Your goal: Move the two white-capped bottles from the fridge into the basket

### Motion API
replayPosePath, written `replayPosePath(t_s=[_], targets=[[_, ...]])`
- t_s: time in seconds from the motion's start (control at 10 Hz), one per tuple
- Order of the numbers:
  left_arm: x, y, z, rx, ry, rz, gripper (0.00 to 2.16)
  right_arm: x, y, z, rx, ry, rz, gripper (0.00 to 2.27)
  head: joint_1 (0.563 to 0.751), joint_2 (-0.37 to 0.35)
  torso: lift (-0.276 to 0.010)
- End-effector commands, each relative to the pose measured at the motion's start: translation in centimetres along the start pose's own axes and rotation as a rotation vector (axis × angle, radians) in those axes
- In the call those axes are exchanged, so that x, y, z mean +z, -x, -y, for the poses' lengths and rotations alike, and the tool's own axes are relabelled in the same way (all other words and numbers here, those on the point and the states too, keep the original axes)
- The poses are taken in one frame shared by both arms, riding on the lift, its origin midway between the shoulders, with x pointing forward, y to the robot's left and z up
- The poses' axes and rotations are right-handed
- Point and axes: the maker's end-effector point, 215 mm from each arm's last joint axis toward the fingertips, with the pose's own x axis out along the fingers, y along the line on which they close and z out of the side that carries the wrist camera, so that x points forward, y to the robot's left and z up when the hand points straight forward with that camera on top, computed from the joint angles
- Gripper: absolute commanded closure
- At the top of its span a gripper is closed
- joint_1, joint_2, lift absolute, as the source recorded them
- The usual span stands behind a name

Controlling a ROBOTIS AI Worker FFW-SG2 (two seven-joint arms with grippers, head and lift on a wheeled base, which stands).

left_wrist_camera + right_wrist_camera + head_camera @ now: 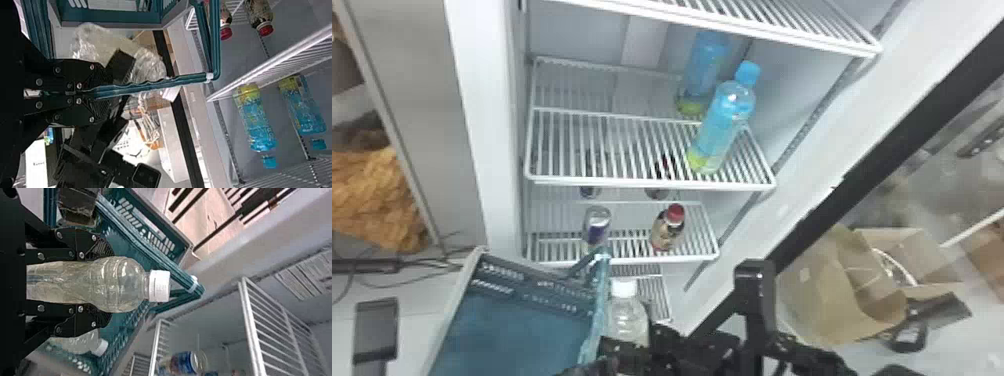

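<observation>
White-capped bottle [627,320] near basket [532,292] edge

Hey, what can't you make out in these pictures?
- Base of the held bottle: right wrist view, hidden by the right gripper.
- Part of the other white-capped bottle: right wrist view, behind that gripper.
- Near end of the basket: head view, cut off by the bottom edge.
- Print on the can: head view, too small.

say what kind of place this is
Probably a storeroom or lab corner with a drinks fridge: wire shelves hold bottles in the fridge, and open cardboard boxes lie beyond its door.
</observation>
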Motion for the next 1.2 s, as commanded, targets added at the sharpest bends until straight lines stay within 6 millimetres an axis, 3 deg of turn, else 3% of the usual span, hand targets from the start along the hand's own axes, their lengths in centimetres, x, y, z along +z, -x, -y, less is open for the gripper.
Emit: replayPosePath(t_s=[0.0, 0.3, 0.6, 1.1], targets=[[0.0, 0.0, 0.0, 0.000, 0.000, 0.000, 1.19, 0.3, -1.2, 0.1, 0.019, 0.003, -0.002, 0.89, 0.695, -0.330, 0.000], [0.1, 0.0, -0.1, 0.002, -0.001, 0.002, 1.19, -0.1, -3.4, -0.1, 0.089, -0.023, -0.015, 0.86, 0.695, -0.285, 0.000], [0.1, 0.1, -0.2, 0.004, 0.001, 0.003, 1.19, 0.8, -3.4, -0.3, 0.094, -0.007, 0.019, 0.07, 0.695, -0.257, 0.000], [0.0, 0.1, -0.2, 0.005, 0.004, 0.003, 1.19, 1.9, -2.6, 0.1, 0.060, 0.022, 0.061, 0.11, 0.695, -0.257, 0.000]])
